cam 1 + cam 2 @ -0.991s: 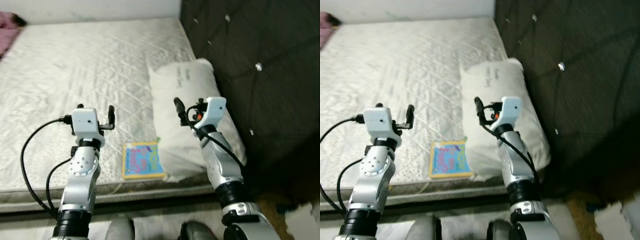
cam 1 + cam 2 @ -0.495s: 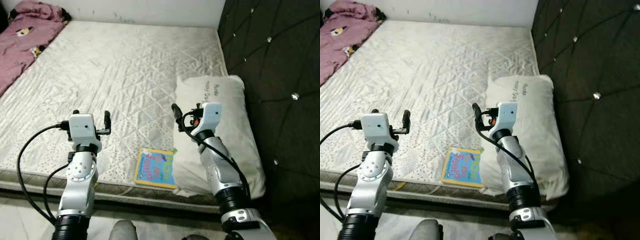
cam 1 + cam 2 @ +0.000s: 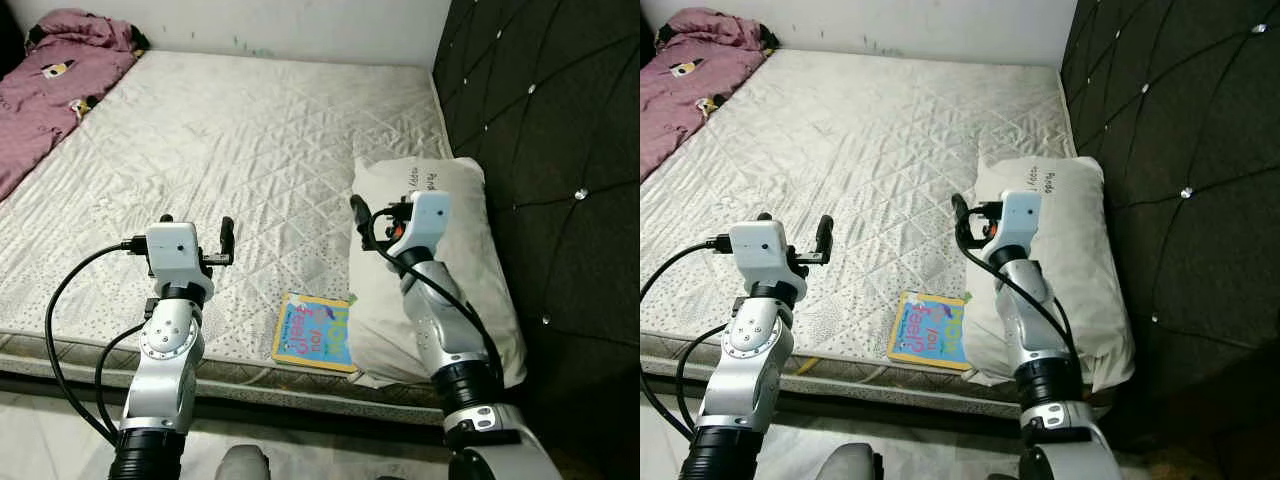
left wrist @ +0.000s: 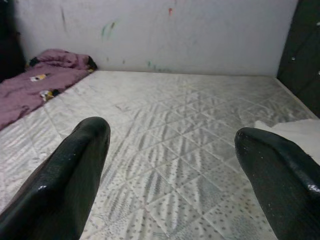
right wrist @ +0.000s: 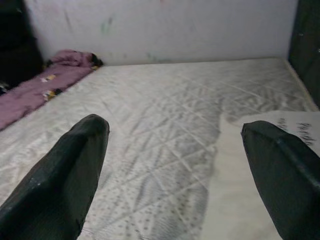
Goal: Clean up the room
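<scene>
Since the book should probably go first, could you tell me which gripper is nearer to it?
Right, slightly. The right gripper hovers above the pillow edge just beyond the book; the left gripper hovers over the mattress, farther to the book's left.

On the mattress (image 3: 250, 140), a book (image 3: 316, 331) lies just left of the pillow (image 3: 455, 270), blanket (image 3: 45, 95) far left.

One pillow (image 3: 440, 260), one book (image 3: 315, 332), one blanket (image 3: 55, 90).
</scene>
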